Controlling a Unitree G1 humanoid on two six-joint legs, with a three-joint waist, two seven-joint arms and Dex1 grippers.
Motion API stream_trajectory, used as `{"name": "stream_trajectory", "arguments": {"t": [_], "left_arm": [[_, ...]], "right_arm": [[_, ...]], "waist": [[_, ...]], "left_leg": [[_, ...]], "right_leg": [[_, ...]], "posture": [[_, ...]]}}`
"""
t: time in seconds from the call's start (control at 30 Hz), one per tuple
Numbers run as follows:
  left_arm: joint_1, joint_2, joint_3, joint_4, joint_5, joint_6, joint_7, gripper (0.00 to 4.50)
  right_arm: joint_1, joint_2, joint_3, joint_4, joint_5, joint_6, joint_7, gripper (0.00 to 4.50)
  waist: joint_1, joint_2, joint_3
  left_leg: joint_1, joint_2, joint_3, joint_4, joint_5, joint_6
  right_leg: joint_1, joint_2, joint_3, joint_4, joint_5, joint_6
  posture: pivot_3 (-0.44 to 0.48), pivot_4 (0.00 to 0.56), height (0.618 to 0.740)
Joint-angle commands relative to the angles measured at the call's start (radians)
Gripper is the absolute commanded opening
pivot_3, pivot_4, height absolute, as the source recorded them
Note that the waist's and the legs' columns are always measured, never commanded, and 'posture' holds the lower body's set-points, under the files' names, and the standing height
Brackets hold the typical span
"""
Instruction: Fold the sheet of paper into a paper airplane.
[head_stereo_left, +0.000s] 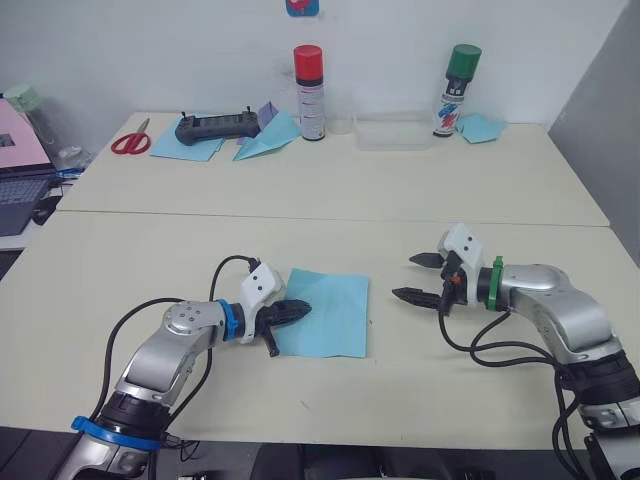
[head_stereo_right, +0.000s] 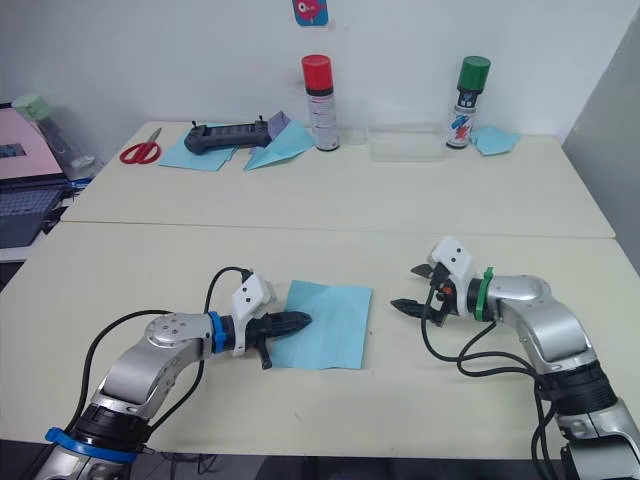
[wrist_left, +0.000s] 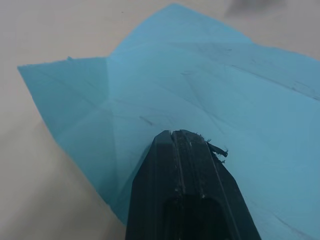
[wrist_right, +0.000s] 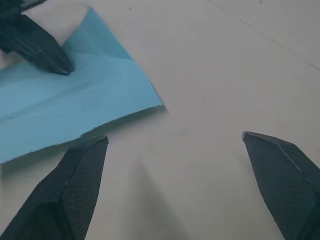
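Note:
The sheet of paper (head_stereo_left: 330, 315) is a light-blue square with faint creases, lying flat near the middle of the near table. My left gripper (head_stereo_left: 301, 309) is shut, and its tip rests on top of the sheet close to its left edge; the left wrist view shows the closed fingers (wrist_left: 182, 150) over the blue sheet (wrist_left: 200, 75). My right gripper (head_stereo_left: 405, 277) stands open just right of the sheet, a short gap away, with nothing between its fingers. Its wrist view shows the sheet's corner (wrist_right: 100, 90) ahead with the left gripper's tip (wrist_right: 47, 52) on it.
On the far table stand a red-capped spray can (head_stereo_left: 309, 92), a green-capped can (head_stereo_left: 458, 90) and a clear tray (head_stereo_left: 392, 131). A blue dart plane (head_stereo_left: 268, 138), a black controller (head_stereo_left: 215, 127) on blue sheets and red scissors (head_stereo_left: 130, 140) lie there. A laptop (head_stereo_left: 20, 175) sits far left.

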Motion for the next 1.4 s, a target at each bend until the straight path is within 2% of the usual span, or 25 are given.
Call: {"name": "stream_trajectory", "arguments": {"t": [0.03, 0.07, 0.23, 0.4, 0.43, 0.67, 1.03, 1.27, 1.4], "left_arm": [[0.023, -0.006, -0.039, 0.038, 0.034, 0.018, -0.002, 0.00], [0.024, -0.007, -0.040, 0.037, 0.035, 0.016, -0.003, 0.00], [0.026, -0.019, -0.036, 0.026, 0.027, 0.020, 0.002, 0.00], [0.032, -0.025, -0.038, 0.016, 0.032, 0.024, 0.009, 0.00], [0.033, -0.027, -0.040, 0.016, 0.035, 0.023, 0.012, 0.00], [0.041, -0.037, -0.050, -0.004, 0.035, 0.031, 0.006, 0.00], [0.041, -0.038, -0.050, -0.010, 0.036, 0.037, 0.006, 0.00], [0.034, -0.036, -0.042, -0.008, 0.036, 0.040, 0.006, 0.00], [0.036, -0.005, -0.053, -0.013, 0.041, 0.073, -0.014, 0.00]], "right_arm": [[-0.039, 0.034, 0.013, 0.055, -0.045, -0.070, -0.010, 4.12], [-0.044, 0.042, 0.021, 0.067, -0.055, -0.082, -0.008, 3.90], [-0.058, 0.085, 0.046, 0.113, -0.107, -0.130, -0.020, 2.05], [-0.028, 0.092, 0.119, 0.059, -0.125, -0.126, 0.048, 0.22], [-0.021, 0.083, 0.134, 0.044, -0.124, -0.119, 0.074, 0.02], [0.011, 0.092, 0.171, -0.022, -0.113, -0.067, 0.099, 0.02], [-0.038, 0.258, 0.058, -0.052, 0.061, 0.152, 0.033, 0.02], [-0.079, 0.322, 0.088, -0.008, 0.043, 0.136, 0.002, 0.02], [-0.109, 0.370, 0.130, 0.072, -0.007, 0.062, -0.018, 0.02]], "waist": [[0.000, 0.000, 0.000], [0.000, 0.000, 0.000], [0.001, 0.000, 0.000], [0.001, 0.000, 0.000], [0.001, 0.000, 0.000], [0.002, 0.000, 0.000], [0.002, 0.000, 0.000], [0.003, 0.000, 0.000], [0.002, 0.000, 0.000]], "left_leg": [[0.001, 0.000, 0.000, 0.000, 0.000, 0.000], [0.001, 0.000, 0.000, 0.000, 0.000, 0.000], [0.006, 0.000, 0.000, -0.001, 0.000, 0.000], [0.007, 0.000, 0.000, -0.001, 0.000, 0.000], [0.008, 0.000, 0.000, -0.001, 0.000, 0.000], [0.008, 0.000, 0.000, -0.001, 0.000, 0.000], [0.007, 0.000, 0.000, -0.003, 0.000, 0.000], [0.007, 0.000, 0.000, -0.005, 0.000, 0.000], [0.007, 0.000, 0.000, -0.005, 0.000, 0.000]], "right_leg": [[0.001, 0.000, 0.000, 0.000, 0.000, 0.000], [0.001, 0.000, 0.000, 0.000, 0.000, 0.000], [0.005, 0.000, 0.000, -0.001, 0.000, 0.000], [0.008, 0.000, 0.000, -0.001, 0.000, 0.000], [0.008, 0.000, 0.000, -0.001, -0.001, 0.000], [0.009, -0.001, 0.000, -0.003, -0.001, 0.000], [0.009, -0.001, 0.000, -0.006, -0.001, 0.000], [0.009, -0.001, -0.001, -0.008, -0.001, 0.000], [0.009, -0.001, -0.001, -0.008, -0.001, 0.000]], "posture": [[0.000, 0.150, 0.740], [0.000, 0.150, 0.740], [0.000, 0.150, 0.740], [0.000, 0.150, 0.740], [0.000, 0.150, 0.740], [0.000, 0.150, 0.740], [0.000, 0.150, 0.740], [0.000, 0.150, 0.740], [0.000, 0.150, 0.740]]}}
